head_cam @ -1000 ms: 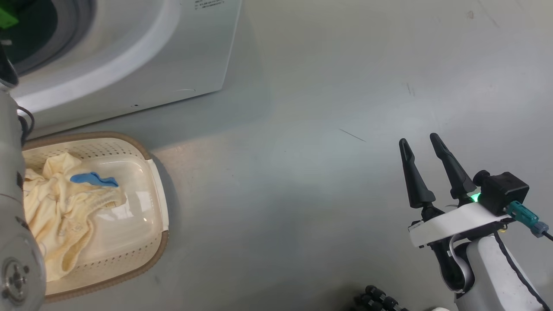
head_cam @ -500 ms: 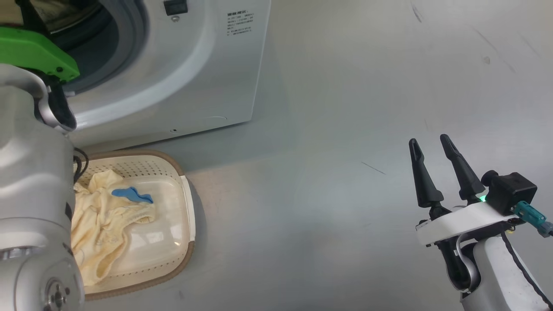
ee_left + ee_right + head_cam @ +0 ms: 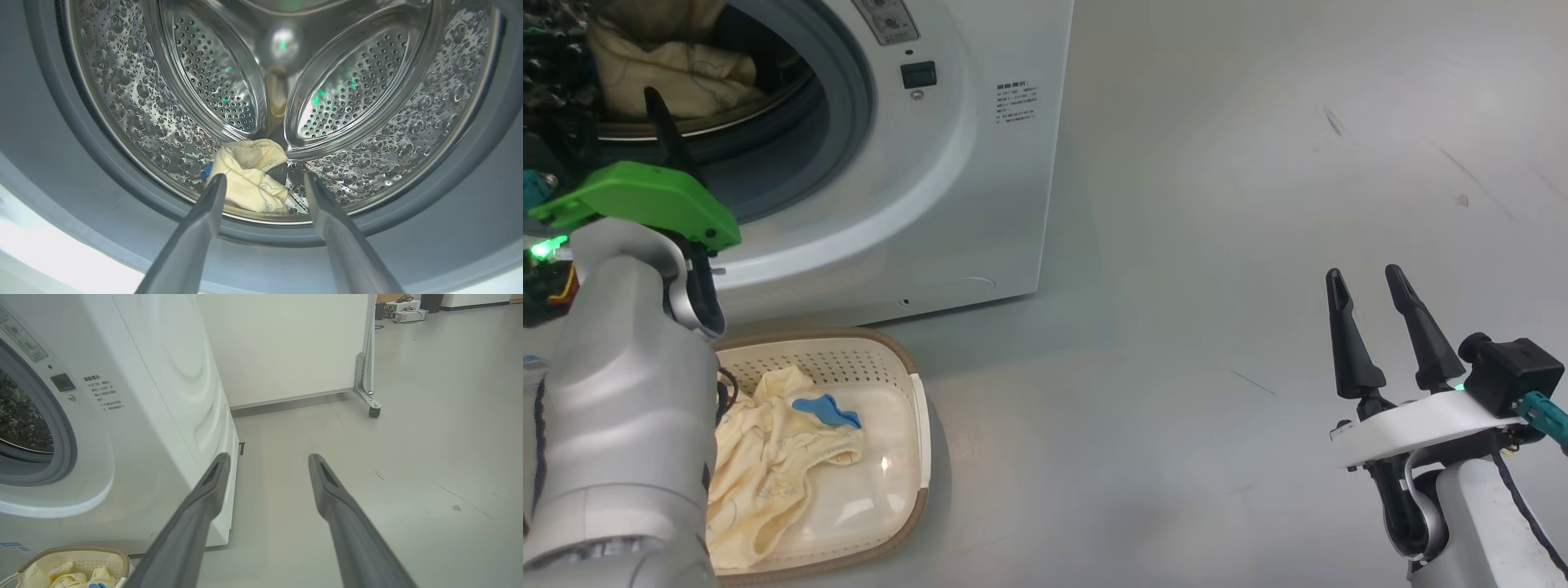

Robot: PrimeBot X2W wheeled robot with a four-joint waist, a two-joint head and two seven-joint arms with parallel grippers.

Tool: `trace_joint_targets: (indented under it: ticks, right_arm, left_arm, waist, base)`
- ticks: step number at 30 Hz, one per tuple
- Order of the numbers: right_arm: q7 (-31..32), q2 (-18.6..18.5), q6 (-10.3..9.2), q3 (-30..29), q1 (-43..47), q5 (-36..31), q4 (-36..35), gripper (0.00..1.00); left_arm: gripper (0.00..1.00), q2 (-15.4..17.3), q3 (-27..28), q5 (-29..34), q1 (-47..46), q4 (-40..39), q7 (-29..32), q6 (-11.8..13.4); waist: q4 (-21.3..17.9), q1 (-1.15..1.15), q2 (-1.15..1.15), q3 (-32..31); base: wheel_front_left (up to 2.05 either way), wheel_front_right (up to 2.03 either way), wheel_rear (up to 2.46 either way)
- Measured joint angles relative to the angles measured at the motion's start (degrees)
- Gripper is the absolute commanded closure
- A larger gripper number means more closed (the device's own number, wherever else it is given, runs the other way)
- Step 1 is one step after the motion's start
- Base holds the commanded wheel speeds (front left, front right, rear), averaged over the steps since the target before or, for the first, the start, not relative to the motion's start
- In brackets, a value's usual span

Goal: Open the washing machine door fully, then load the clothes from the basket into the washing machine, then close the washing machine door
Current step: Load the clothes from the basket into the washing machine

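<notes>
The washing machine stands at the upper left, its drum opening bare; the washing machine door is out of view. One cream garment lies at the bottom of the steel drum. My left gripper is open and empty at the drum's mouth, just in front of that garment; one of its fingers rises above the green wrist cover. More clothes, cream with a blue patch, lie in the basket on the floor before the machine. My right gripper hangs open and empty over bare floor at the right.
My pale left forearm covers the basket's left part. Grey floor stretches to the right of the machine. A white partition on a caster stands behind the machine.
The head camera has tilted up, so more of the drum opening and of my left wrist has come into the picture. The clothes in the basket lie as before. The right gripper has risen and turned a little.
</notes>
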Motion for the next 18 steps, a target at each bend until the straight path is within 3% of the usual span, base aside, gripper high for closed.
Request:
trace_joint_targets:
  ticks: [18]
  right_arm:
    - [0.00,-0.42,0.00,-1.59,4.75,-1.35,0.00,0.00]
  left_arm:
    - [0.00,-1.63,-0.75,-1.70,20.72,-9.66,0.00,-5.08]
  waist:
    - [3.02,0.00,0.00,-9.76]
  base:
    - [0.00,0.00,0.00]
